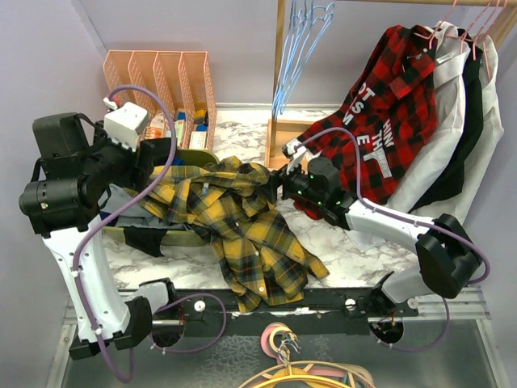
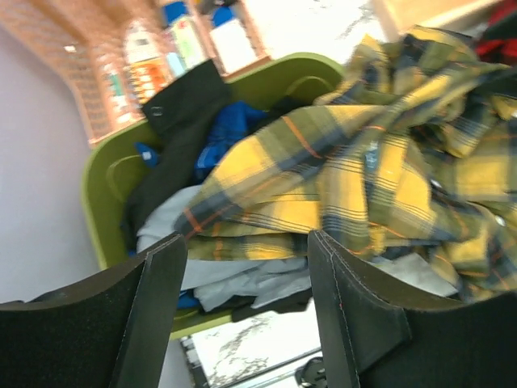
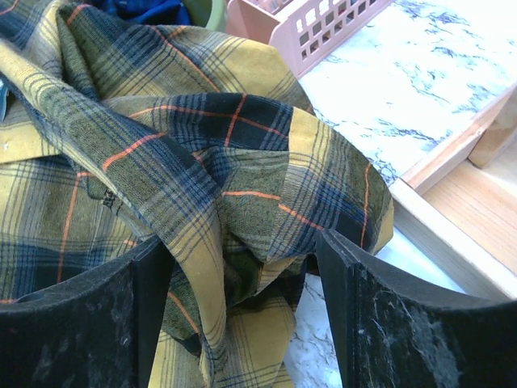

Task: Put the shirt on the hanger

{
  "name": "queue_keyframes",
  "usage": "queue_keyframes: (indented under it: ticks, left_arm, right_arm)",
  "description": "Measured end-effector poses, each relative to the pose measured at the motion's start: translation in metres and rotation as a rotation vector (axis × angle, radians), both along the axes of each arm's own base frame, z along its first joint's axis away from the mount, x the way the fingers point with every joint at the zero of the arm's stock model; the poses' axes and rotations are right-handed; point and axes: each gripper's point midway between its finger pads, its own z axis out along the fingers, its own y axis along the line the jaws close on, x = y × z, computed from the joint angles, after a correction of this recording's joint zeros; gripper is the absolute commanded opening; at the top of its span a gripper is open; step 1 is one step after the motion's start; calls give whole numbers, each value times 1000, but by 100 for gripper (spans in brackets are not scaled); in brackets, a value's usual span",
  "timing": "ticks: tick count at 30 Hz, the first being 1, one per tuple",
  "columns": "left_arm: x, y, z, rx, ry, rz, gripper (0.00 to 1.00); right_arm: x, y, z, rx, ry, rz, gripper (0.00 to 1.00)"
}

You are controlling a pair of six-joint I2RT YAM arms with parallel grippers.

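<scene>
1. Marbled table (image 1: 355, 242) against lilac walls, with a wooden clothes rack (image 1: 280, 73) at the far right carrying a red plaid shirt (image 1: 380, 105) and pale garments.
2. The shirt (image 1: 234, 218) is the biggest loose thing – a crumpled heap mid-table, its left part draped over a green bin (image 2: 101, 186) of other clothes, one tail reaching the near edge.
3. The left gripper (image 2: 246, 242) hovers over the bin with its jaws spread and nothing between them.
4. The right gripper (image 3: 242, 241) sits at the heap's right side, jaws also spread, straddling a bunched fold without pinching it.
5. The hanger (image 1: 295, 48) hangs among other light-blue ones on the far rail, well apart from the shirt.
6. Risks, as I judge them: closing on that bunched fold could catch several layers, so the shirt would lift as a knot; a pull from the left could drag the bin's clothes along; the tail's weight may slide the cloth off the near edge.
7. Hard to make out – the collar is lost in the folds, the blue hangers' hooks are cut off at the top, and their wires overlap too closely to count.
</scene>
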Motion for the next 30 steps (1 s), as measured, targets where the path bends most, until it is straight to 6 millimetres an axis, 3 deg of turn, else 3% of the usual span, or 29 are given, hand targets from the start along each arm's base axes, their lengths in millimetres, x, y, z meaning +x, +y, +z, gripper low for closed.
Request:
queue_keyframes:
  ticks: [5, 10, 14, 20, 26, 30]
  left_arm:
    - [0, -30, -31, -70, 112, -120, 64]
    - [20, -37, -77, -117, 294, -125, 62]
    - [28, -39, -100, -94, 361, -96, 63]
    - [26, -42, -95, -61, 326, -83, 64]
    - [7, -50, -83, -35, 272, -145, 58]
    - [-11, -57, -73, -55, 235, -200, 60]
  right_arm:
    - [-4, 3, -1, -9, -11, 37, 70]
    - [-5, 3, -1, -9, -7, 44, 70]
    - [-8, 2, 3, -6, -10, 48, 71]
    - [-11, 7, 17, 9, -24, 85, 81]
    - [-16, 26, 60, 46, -155, 220, 82]
    - [-14, 56, 87, 72, -247, 370, 82]
